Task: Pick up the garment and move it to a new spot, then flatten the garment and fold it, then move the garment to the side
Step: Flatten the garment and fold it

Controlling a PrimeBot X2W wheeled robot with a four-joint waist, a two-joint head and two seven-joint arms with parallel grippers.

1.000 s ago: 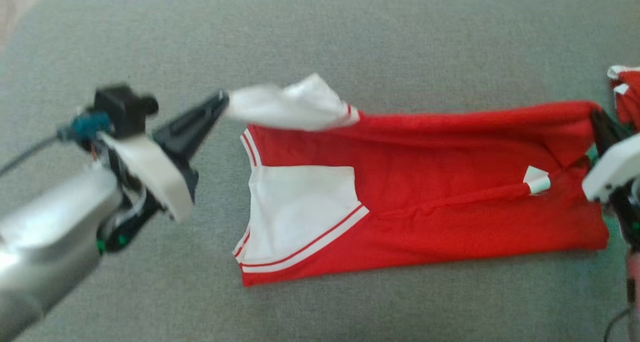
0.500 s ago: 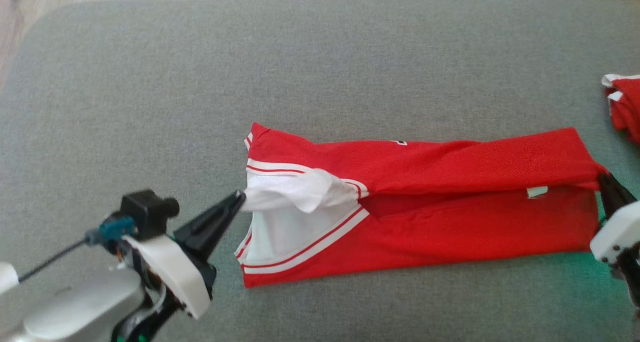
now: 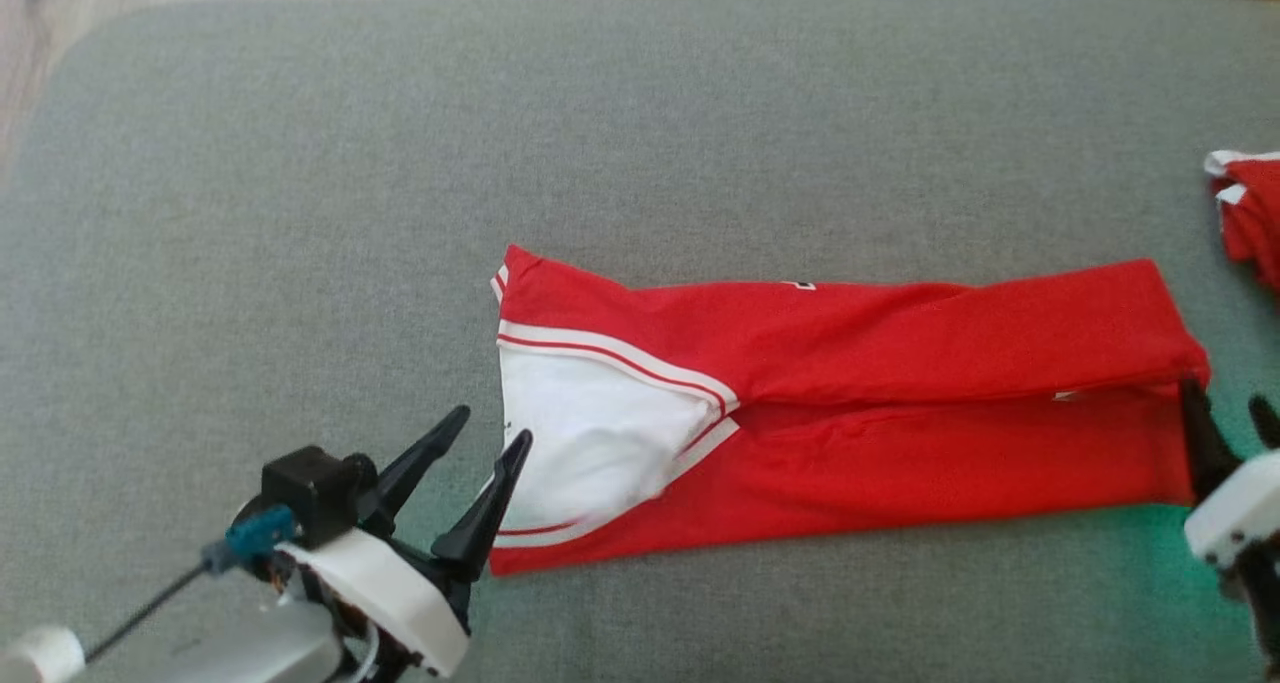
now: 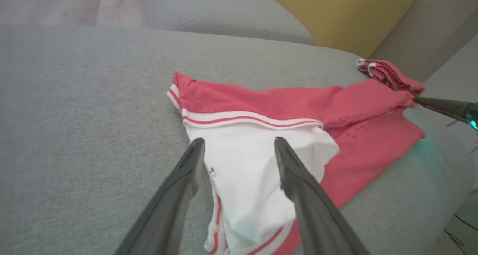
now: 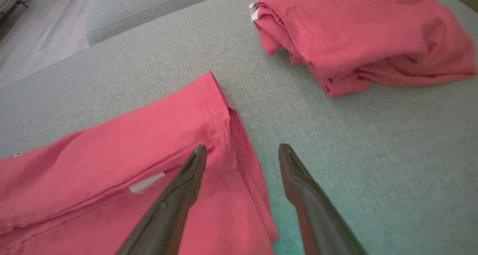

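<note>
Both claws have just let go. A second ago each was pinched shut on the far long edge of the red jersey garment with white side panel and striped trim (image 3: 900, 383), drawing that edge toward the robot. Half a second ago the left one had the white flap raised over the near half. Now the left claw (image 3: 493, 424) stands with its fingers apart just off the garment's left end, straddling the edge of the white panel in its own wrist view (image 4: 239, 141) without pinching it. The right claw (image 3: 1225, 393) is likewise spread at the garment's right end, one finger over the red cloth and the other over bare upholstery (image 5: 243, 146).

The garment lies on the grey fabric sofa cushion (image 3: 300, 213) as a long narrow band running left to right, well clear of the far edge and the rounded far-left corner. Its upper layer is dropped over the lower one, and the two long edges meet along a seam-like line down the middle.

That looks like one lengthwise fold laid down and released. The band probably wants another fold across its length before it goes aside, perhaps toward the folded red garment (image 3: 1250, 213) lying near the right end.
</note>
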